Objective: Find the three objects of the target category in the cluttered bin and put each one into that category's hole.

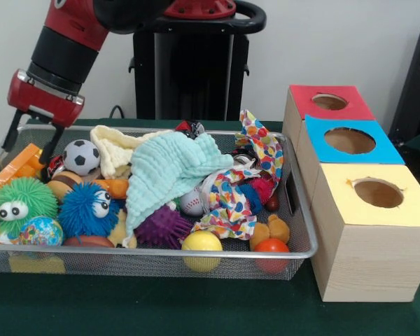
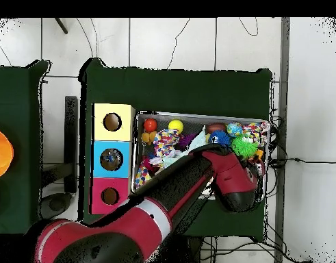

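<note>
Search step under way: gripper [image 1: 33,140] hanging open and empty over the far corner of the wire-mesh bin [image 1: 196,253], beside a toy soccer ball [image 1: 81,156]. No crushed bottles visible, probably buried beneath the mint cloth [image 1: 171,171]. Next, likely shifting clutter to expose one.

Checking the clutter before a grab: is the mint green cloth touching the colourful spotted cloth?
Touching. In the front view the mint green cloth lies against and partly over the colourful spotted cloth, with no gap between them.

One wire basket [image 1: 294,210], three holed boxes [image 1: 367,238].
</note>
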Controlling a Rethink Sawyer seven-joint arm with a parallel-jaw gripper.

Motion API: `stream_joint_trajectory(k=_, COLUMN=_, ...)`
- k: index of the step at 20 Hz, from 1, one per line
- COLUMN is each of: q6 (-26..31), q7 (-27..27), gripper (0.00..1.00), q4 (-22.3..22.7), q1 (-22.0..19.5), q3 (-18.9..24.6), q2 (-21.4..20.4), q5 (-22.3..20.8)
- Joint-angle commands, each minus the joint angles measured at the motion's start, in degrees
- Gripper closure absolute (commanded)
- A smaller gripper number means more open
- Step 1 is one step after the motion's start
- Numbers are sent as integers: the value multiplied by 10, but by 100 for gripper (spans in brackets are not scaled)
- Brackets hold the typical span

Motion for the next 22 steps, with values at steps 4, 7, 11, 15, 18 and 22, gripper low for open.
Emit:
stream_joint_trajectory(k=4, q6=-99, q7=-55, gripper=0, q4=-13, q1=-41, q3=86, q2=29, q5=-36)
stream_joint_trajectory(k=7, q6=-96, q7=-71, gripper=0, q4=-11, q1=-50, q3=99, q2=21, q5=-32)
stream_joint_trajectory(k=11, q6=-70, q7=-118, gripper=0, q4=19, q1=-59, q3=122, q2=-9, q5=-1)
stream_joint_trajectory(k=15, q6=-72, q7=-129, gripper=0, q4=37, q1=-64, q3=136, q2=-25, q5=8)
stream_joint_trajectory(k=18, q6=-98, q7=-128, gripper=0, q4=56, q1=-69, q3=148, q2=-41, q5=8)
stream_joint_trajectory(k=22, q6=-93, q7=-146, gripper=0, q4=78, q1=-75, q3=166, q2=-64, q5=17)
